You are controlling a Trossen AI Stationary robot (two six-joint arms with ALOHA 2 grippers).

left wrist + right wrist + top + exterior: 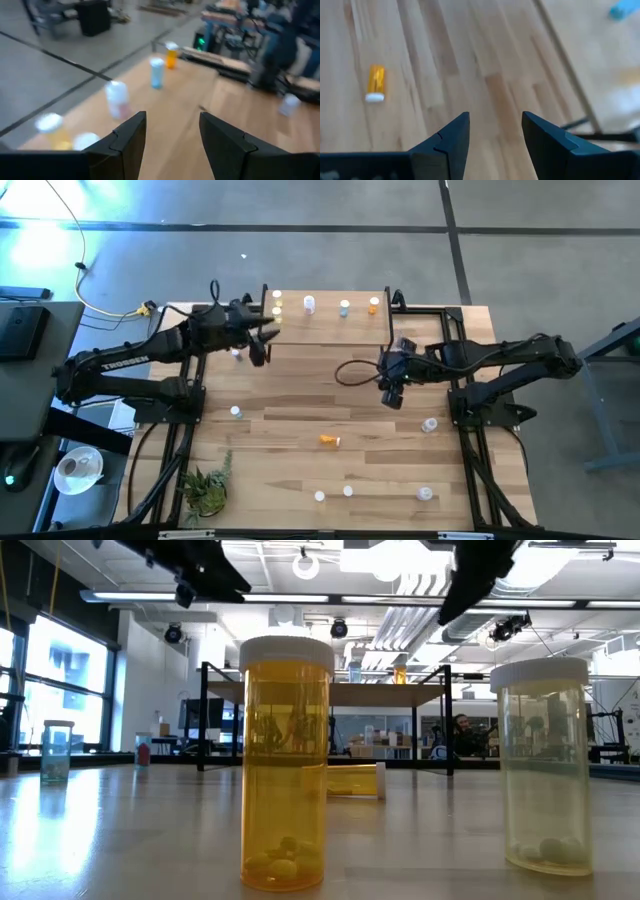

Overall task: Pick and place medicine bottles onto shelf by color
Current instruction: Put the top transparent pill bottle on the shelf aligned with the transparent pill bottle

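The shelf (330, 330) stands at the table's far edge and carries several medicine bottles upright: two yellowish (277, 307), a white (309, 304), a bluish (344, 308) and an orange (373, 305). My left gripper (262, 345) hovers open just in front of the shelf's left end, with nothing between its fingers (131, 142). My right gripper (390, 394) hangs open over the table's middle right, also with nothing between its fingers. An orange bottle (330, 441) (375, 82) lies on its side on the table. More bottles (236, 412) (430, 424) stand about the table.
Three bottles (348, 492) stand near the table's near edge; two of them, orange (285, 765) and pale (545, 765), loom in the low view. A small plant (205, 490) sits at the near left corner. A dark cable loop (350, 372) lies beside my right gripper.
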